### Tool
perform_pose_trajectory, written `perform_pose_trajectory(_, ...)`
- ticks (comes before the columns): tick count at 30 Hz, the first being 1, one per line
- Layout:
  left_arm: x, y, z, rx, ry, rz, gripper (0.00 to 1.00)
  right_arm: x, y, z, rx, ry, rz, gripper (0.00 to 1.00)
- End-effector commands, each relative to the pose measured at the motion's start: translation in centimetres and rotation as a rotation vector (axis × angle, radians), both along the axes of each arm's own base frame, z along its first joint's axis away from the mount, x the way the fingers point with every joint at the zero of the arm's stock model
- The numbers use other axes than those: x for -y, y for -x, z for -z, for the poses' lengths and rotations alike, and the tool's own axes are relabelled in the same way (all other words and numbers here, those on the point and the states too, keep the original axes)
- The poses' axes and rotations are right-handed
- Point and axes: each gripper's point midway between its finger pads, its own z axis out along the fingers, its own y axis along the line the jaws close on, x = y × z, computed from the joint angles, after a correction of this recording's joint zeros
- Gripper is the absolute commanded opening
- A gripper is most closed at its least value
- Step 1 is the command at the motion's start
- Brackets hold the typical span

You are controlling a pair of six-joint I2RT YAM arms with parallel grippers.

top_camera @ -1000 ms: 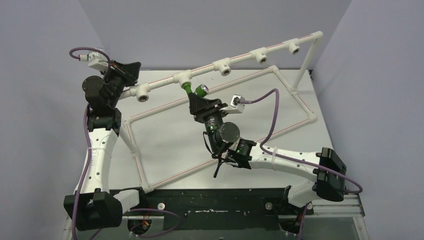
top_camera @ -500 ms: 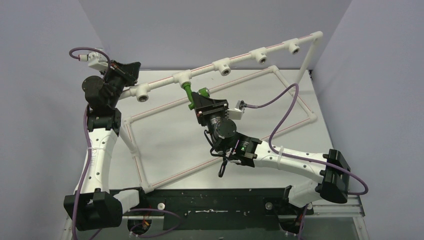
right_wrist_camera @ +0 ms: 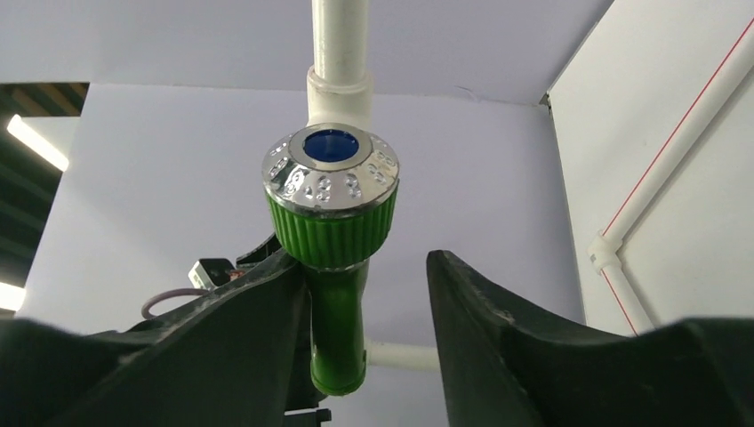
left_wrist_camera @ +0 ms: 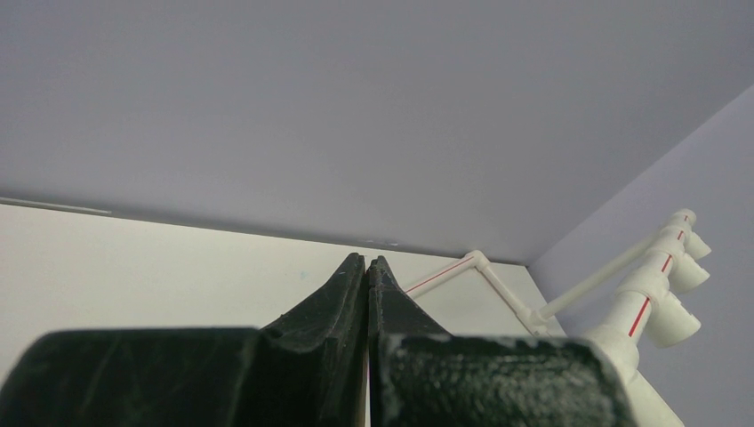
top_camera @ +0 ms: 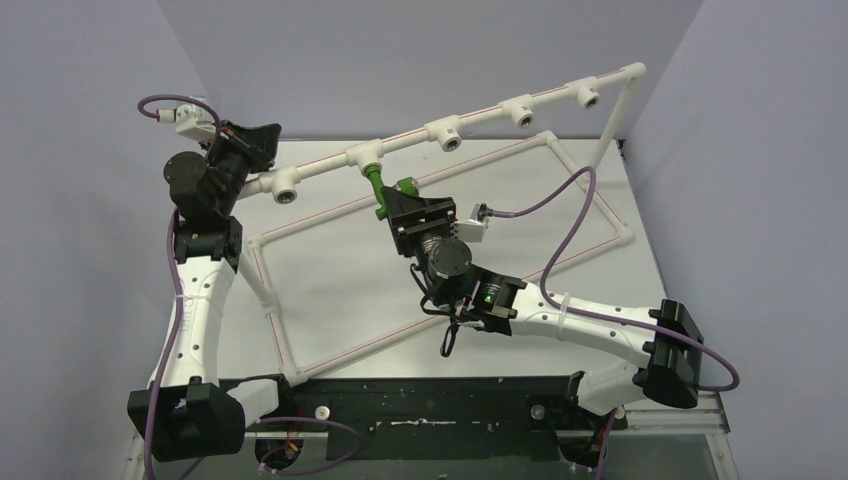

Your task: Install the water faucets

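On the near part of the white table (top_camera: 340,300), low pipe frame (top_camera: 330,214) lying flat. Past mid-table, right gripper (top_camera: 393,203) pointed at the raised rail, jaws parted to either side of the water faucet (top_camera: 378,190) and not clamped on it. One finger (right_wrist_camera: 258,302) close against the green spout, touching or not impossible to tell; the other clear of it with a gap. Faucet hanging from a white tee fitting (top_camera: 366,155), chrome-rimmed knob (right_wrist_camera: 331,169) with blue centre facing the right wrist camera. Farther left, near the rail's end tee (top_camera: 285,186), left gripper (top_camera: 262,140) closed on nothing, fingers pressed together. Beyond, sloping pipe rail (top_camera: 483,119) with three more open tees, then grey wall (top_camera: 420,50).
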Motion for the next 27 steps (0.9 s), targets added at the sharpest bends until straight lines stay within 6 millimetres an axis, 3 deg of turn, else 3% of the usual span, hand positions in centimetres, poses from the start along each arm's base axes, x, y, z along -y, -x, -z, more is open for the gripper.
perform_pose_trajectory(1,-0.6,1.1,19.1,-0.596,0.065,-0.010,0.00,0.7,0.6,0.1,0.010,0.045,-0.012,0.57)
perform_pose_trajectory(9,-0.6,1.2,19.1,-0.598,0.063,-0.013,0.00,1.8,1.8,-0.6,0.076,0.099,-0.022,0.79)
perform_pose_trajectory(15,-0.7,1.2,19.1,-0.599,0.059,-0.017,0.00,2.6,2.9,-2.0,0.177,0.236,-0.066,0.80)
perform_pose_trajectory(20,-0.8,1.2,19.0,-0.596,0.056,-0.019,0.00,2.9,3.4,-3.1,0.282,0.493,-0.105,0.80)
perform_pose_trajectory(27,-0.8,1.2,18.9,-0.594,0.055,-0.020,0.00,4.0,3.9,-5.5,0.586,0.806,-0.159,0.80)
